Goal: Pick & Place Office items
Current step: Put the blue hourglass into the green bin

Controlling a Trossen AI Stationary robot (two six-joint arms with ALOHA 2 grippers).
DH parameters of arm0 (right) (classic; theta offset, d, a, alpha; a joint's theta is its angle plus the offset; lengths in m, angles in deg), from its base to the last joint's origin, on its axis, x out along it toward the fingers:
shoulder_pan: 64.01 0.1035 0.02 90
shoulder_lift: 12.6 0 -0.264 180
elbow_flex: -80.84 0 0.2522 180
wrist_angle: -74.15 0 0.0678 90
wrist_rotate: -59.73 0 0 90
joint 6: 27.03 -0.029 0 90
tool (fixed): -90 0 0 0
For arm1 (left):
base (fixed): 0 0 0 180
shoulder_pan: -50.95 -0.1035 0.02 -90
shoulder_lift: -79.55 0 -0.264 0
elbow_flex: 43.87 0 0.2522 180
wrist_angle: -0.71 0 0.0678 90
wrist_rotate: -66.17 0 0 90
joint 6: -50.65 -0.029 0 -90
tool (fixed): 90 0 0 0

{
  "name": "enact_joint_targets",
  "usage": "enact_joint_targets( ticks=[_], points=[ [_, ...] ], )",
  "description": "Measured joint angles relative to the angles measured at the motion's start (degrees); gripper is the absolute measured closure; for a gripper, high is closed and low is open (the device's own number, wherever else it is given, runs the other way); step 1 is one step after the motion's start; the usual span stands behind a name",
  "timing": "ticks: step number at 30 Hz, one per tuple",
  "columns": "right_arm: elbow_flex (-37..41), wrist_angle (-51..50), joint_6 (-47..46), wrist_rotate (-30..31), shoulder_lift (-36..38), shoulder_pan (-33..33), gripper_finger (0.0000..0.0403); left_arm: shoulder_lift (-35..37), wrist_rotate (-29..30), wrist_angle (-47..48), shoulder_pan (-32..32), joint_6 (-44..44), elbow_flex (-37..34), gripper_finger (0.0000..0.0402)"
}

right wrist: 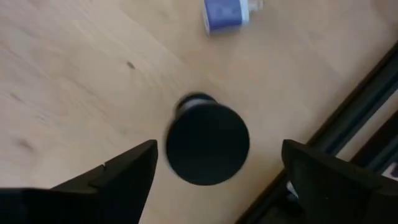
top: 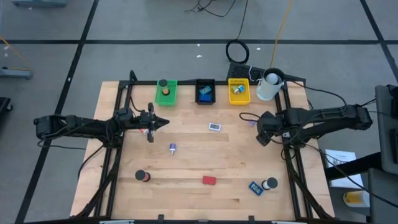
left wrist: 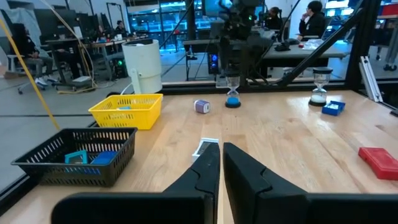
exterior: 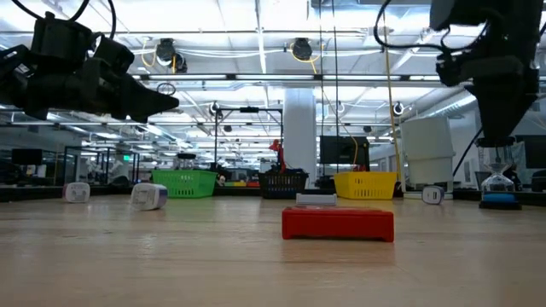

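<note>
Three trays: a green tray [top: 166, 93], a black tray [top: 205, 91] and a yellow tray [top: 239, 91] sit in a row at the far edge of the table [top: 205, 162].
White cup: it [top: 269, 86] stands just beside the yellow tray, at the table's far right corner.
Left gripper: it [top: 151, 124] hangs above the left side of the table, pointing toward the middle. In its own wrist view the two fingers [left wrist: 205, 171] are almost together with only a thin gap, and nothing is between them.
Right gripper: it [top: 263, 129] hangs over the right side of the table. Its fingers [right wrist: 124, 171] are spread wide. A dark round timer top [right wrist: 208, 144] sits right under the gap, not touched.
Blue hourglass: this is that same thing, seen standing up across the table in the left wrist view [left wrist: 233, 93].
Small purple roll: it [right wrist: 227, 12] lies on the wood near the blue hourglass.
White card: a small flat piece [top: 214, 127] lies near the table's middle.
Purple and white piece: it [top: 173, 148] lies left of the middle, near the left gripper.
Red block: it [top: 209, 180] lies flat near the front edge, well apart from both grippers.
Red hourglass: it [top: 143, 177] stands at the front left.
Blue block: it [top: 255, 187] lies at the front right.
White hourglass: it [top: 270, 183] stands just beside the blue block.
</note>
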Motion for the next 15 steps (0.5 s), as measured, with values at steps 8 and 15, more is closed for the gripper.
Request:
enact_joint_targets(
  ticks=[8, 15],
  points=[
    [3.7, 3.4, 2.8, 0.1, 0.0, 0.0, 0.0075, 0.0, 0.0, 0.0, 0.0, 0.0, 0.0, 0.0371],
    [3.7, 5.6, 3.5, 0.2, 0.0, 0.0, 0.0115, 0.0, 0.0, 0.0, 0.0, 0.0, 0.0, 0.0371]
  ],
)
